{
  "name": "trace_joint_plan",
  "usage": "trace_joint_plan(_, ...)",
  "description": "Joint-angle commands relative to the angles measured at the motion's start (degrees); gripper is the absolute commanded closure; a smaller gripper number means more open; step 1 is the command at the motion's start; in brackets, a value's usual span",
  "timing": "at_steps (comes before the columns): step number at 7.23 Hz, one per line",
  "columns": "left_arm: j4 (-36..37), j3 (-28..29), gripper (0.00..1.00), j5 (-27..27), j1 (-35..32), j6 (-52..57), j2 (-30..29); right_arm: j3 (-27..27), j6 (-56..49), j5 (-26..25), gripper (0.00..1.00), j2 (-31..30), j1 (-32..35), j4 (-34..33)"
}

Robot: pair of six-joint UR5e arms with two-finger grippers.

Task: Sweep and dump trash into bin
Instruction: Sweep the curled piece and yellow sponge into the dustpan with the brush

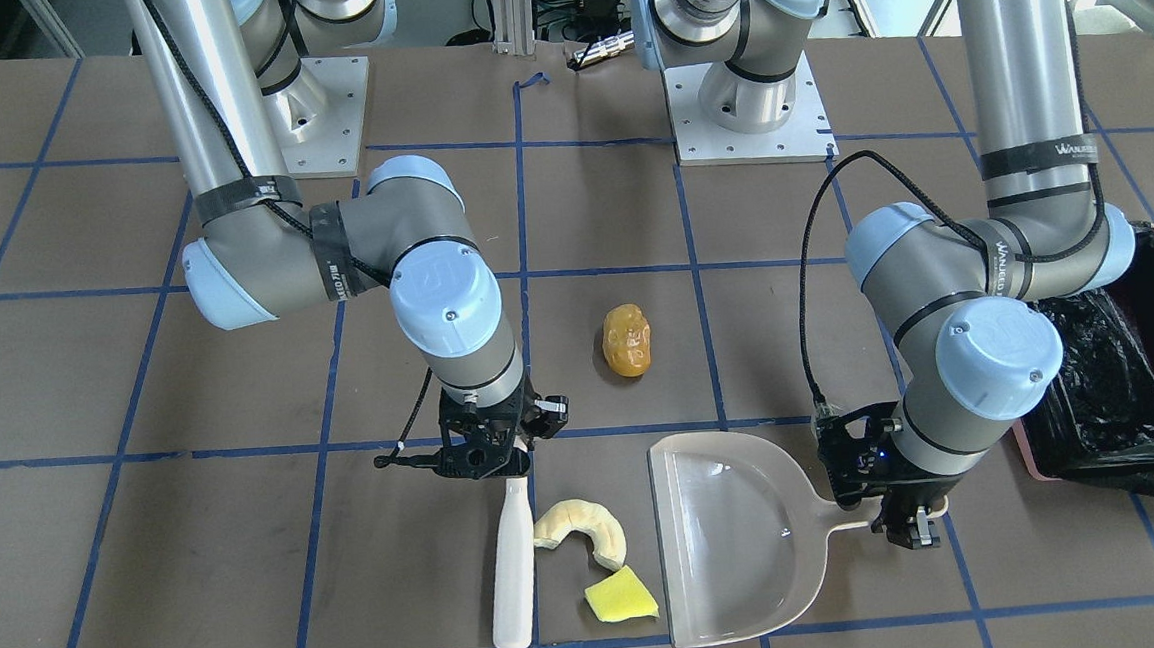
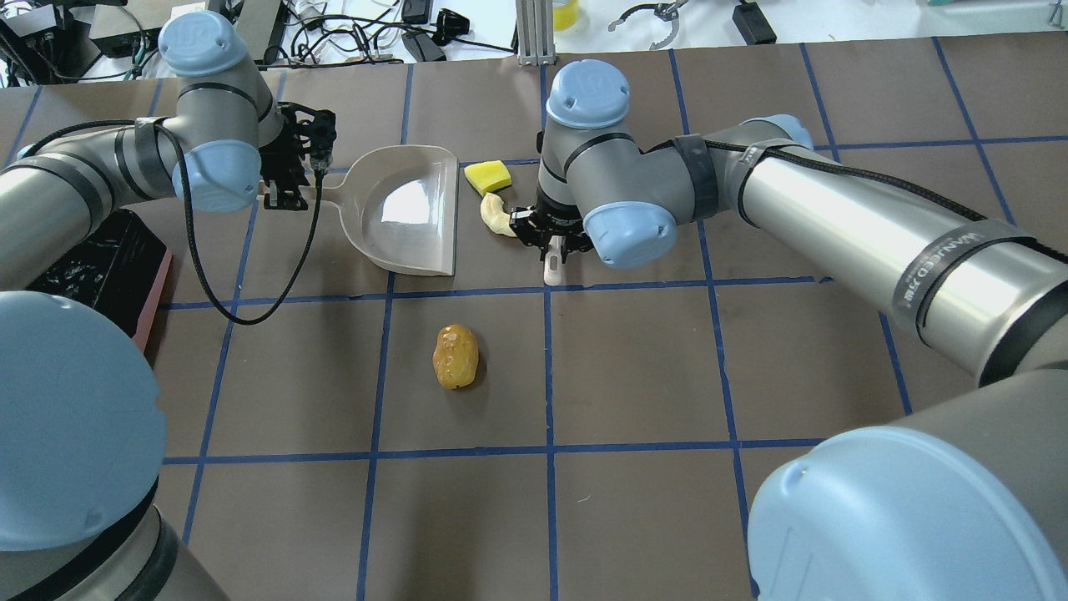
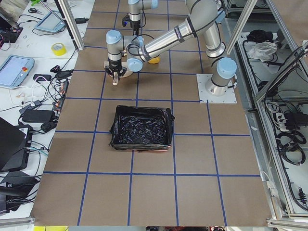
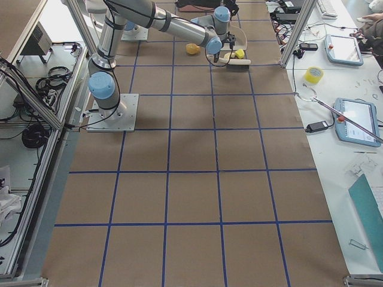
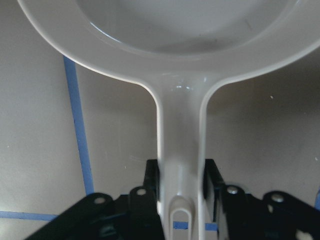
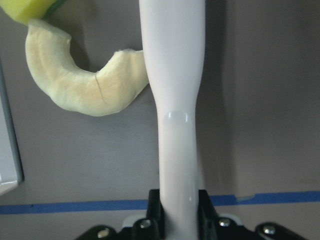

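In the front-facing view, the right tool sits left of centre. Its fingers are clamped on the upper end of a white brush, which lies along the counter toward the lower edge. Just right of the brush, the cream crescent touches the brush with one tip. The yellow wedge lies right beside the crescent's other tip, at lower centre. The amber blob rests alone at mid-frame, well apart from both.

Right of these scraps the grey-white dustpan lies flat, its open straight edge facing the wedge just beside it. At lower right the left tool is closed tight on the dustpan's handle. At the right edge stands the pink bin, lined with a crinkly black bag and partly hidden behind the left arm.
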Motion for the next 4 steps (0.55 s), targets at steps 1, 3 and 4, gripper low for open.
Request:
trace_joint_plan(1, 0.0, -0.02, 1.0, 0.01, 0.01, -0.13, -0.03, -1.08, 5.24, 1.14, 1.0, 1.03, 3.44, -0.21)
trace_joint_plan(3, 0.0, 0.07, 1.0, 0.01, 0.01, -0.13, -0.03, -2.13, 11.74, 2.55, 1.0, 1.47, 7.13, -1.44)
trace_joint_plan(4, 0.0, 0.07, 1.0, 0.01, -0.08, -0.13, 0.05, -3.62, 14.64, 2.55, 1.0, 2.26, 8.98, -2.22)
